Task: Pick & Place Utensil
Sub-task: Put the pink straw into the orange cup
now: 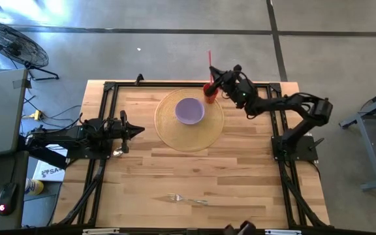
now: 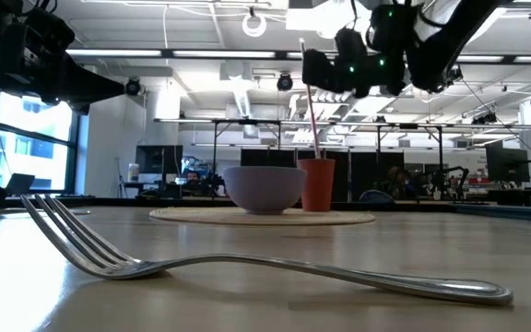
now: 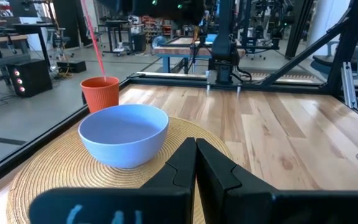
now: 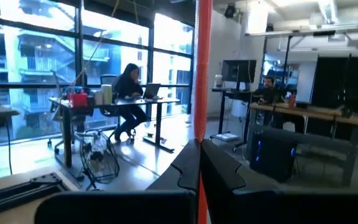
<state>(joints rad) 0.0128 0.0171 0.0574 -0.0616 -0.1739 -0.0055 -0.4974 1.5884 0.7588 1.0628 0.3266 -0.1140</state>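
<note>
While the table carries the mat, purple bowl and red cup, we see the right gripper pinching its straw, left gripper closed empty; the fork lies untouched, near edge.

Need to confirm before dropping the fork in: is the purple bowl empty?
Empty. The left wrist view looks into the purple bowl and shows only its bare inside; the fork lies on the table.

Open-plan robotics lab (desks, monitors, further robot benches)
</note>
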